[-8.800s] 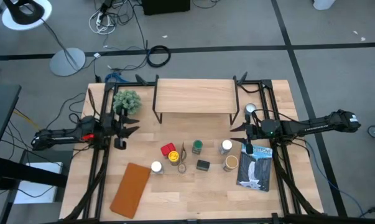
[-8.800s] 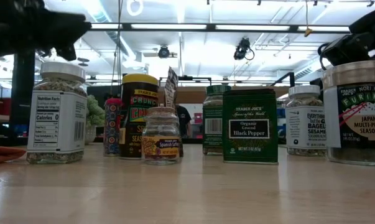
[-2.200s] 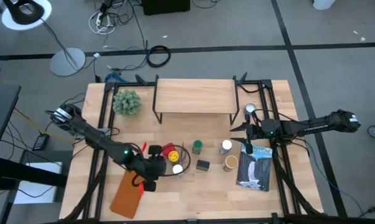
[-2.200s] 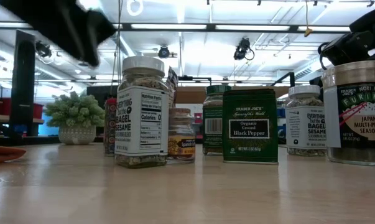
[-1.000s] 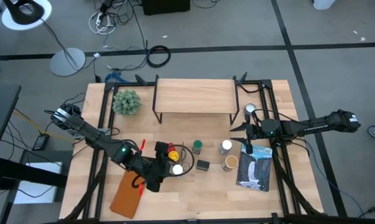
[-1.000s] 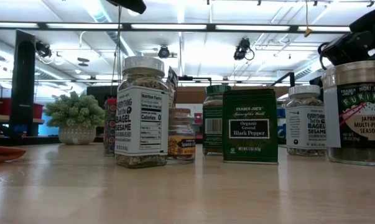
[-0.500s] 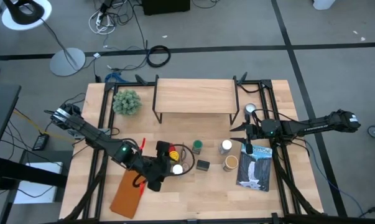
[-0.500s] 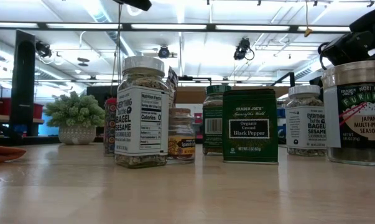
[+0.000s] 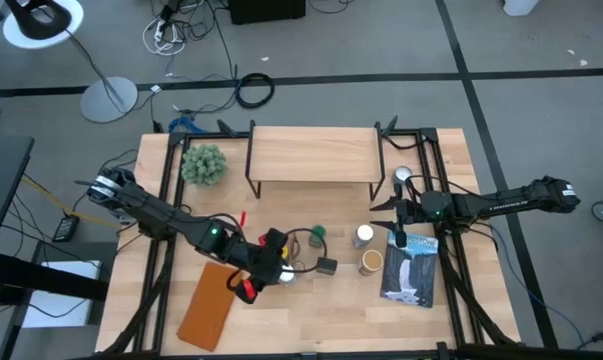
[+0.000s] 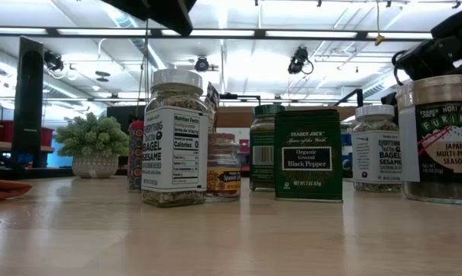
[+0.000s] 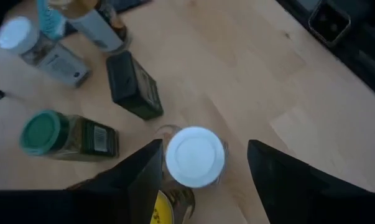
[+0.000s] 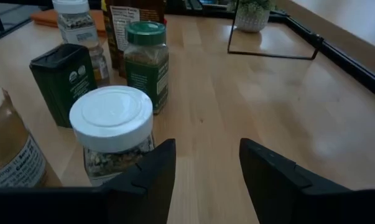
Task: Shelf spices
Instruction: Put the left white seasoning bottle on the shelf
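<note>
A: Spice jar with the white lid (image 11: 194,157), where is it?

B: On the tabletop (image 9: 311,320) in the cluster before the shelf (image 9: 312,153). The left gripper (image 11: 203,168) hovers above, fingers spread either side, gripping nothing.

A: Hidden parts?

B: The arm covers neighbouring jars from overhead. The right gripper (image 12: 203,165) waits beside the book (image 9: 413,270), half-open, empty.

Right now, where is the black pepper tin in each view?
High view: black pepper tin mid-table.
Low view: tin at centre, label readable.
Left wrist view: tin beyond the white-lidded jar.
Right wrist view: tin beside the green-lidded jar.
Landmark: green-lidded jar, adjacent in all four.
</note>
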`<state>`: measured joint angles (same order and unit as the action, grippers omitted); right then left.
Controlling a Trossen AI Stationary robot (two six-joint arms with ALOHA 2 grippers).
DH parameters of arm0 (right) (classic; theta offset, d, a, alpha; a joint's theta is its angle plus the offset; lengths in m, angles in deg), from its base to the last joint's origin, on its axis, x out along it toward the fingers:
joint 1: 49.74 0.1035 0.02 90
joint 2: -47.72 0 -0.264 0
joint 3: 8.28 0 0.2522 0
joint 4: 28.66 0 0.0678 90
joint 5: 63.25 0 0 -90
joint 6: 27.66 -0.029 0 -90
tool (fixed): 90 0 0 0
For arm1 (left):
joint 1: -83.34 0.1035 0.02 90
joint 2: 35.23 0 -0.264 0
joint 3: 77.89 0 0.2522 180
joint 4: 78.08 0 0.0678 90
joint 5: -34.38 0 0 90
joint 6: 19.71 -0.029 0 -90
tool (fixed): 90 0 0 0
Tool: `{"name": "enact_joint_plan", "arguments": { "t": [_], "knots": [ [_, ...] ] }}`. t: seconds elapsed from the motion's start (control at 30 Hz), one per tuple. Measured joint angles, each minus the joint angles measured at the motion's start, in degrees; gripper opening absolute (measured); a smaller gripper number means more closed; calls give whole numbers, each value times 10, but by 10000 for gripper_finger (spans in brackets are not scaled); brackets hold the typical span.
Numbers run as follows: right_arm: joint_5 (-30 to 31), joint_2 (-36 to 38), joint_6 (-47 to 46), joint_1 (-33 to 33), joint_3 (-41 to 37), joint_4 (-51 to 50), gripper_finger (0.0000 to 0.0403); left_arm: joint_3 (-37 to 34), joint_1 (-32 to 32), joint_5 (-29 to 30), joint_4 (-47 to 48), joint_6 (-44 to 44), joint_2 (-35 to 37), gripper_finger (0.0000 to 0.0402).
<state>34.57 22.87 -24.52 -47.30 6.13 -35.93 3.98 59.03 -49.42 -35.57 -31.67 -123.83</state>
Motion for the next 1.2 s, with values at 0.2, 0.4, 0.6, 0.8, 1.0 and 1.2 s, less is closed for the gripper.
{"name": "enact_joint_plan", "arguments": {
  "t": [0.2, 0.4, 0.6, 0.8, 1.0, 1.2],
  "knots": [
    [0, 0, 0, 0, 0, 9, 176, 14, 8, -10, 7, -29, -38, 239],
    [0, -1, 0, 0, 0, 12, 178, 66, 17, -14, 62, -58, -95, 239],
    [0, 0, 0, 0, 0, 14, 177, 133, 22, -16, 140, -73, -157, 239],
    [0, 0, 0, 0, 0, 15, 178, 178, 27, -21, 172, -77, -195, 239],
    [0, -1, 0, 0, 0, 16, 178, 182, 27, -22, 185, -90, -201, 239],
    [0, 0, 0, 0, 0, 16, 177, 181, 27, -22, 187, -90, -202, 239]
  ]
}}
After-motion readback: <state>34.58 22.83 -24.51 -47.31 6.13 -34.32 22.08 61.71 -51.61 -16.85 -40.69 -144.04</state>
